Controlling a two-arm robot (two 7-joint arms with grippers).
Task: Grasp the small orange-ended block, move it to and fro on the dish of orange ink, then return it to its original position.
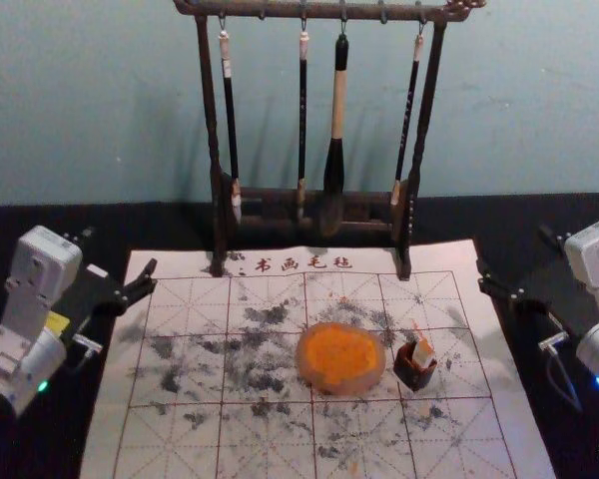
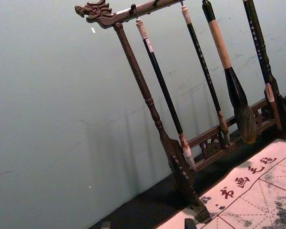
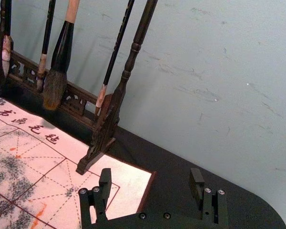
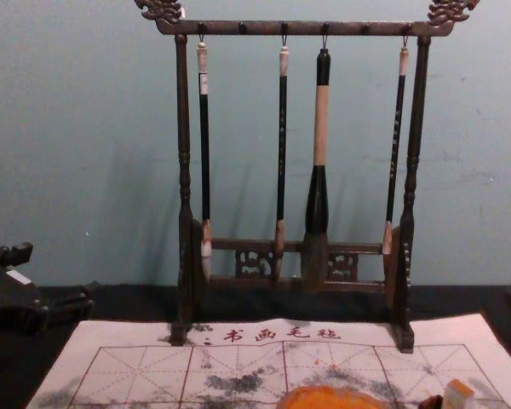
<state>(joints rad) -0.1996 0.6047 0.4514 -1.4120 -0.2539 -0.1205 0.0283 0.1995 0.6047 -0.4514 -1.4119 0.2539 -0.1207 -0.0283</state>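
My left gripper (image 1: 118,251) is open over the left edge of the mat, away from the dish; in the left wrist view the same gripper (image 2: 148,224) has its tips apart. My right gripper (image 1: 514,251) stands open beyond the mat's right edge, and in the right wrist view this gripper (image 3: 150,183) holds nothing. The small block (image 1: 422,354), pale with an orange end, leans upright in a dark little holder (image 1: 414,376). Just left of it lies the round dish of orange ink (image 1: 304,374). In the chest view the block (image 4: 459,394) rises right of the orange ink (image 4: 328,399).
A wooden rack (image 1: 314,197) with several hanging brushes stands across the mat's far edge, near the wall. The ink-stained, gridded white mat (image 1: 175,424) lies on a black table (image 1: 130,222), under the dish and holder.
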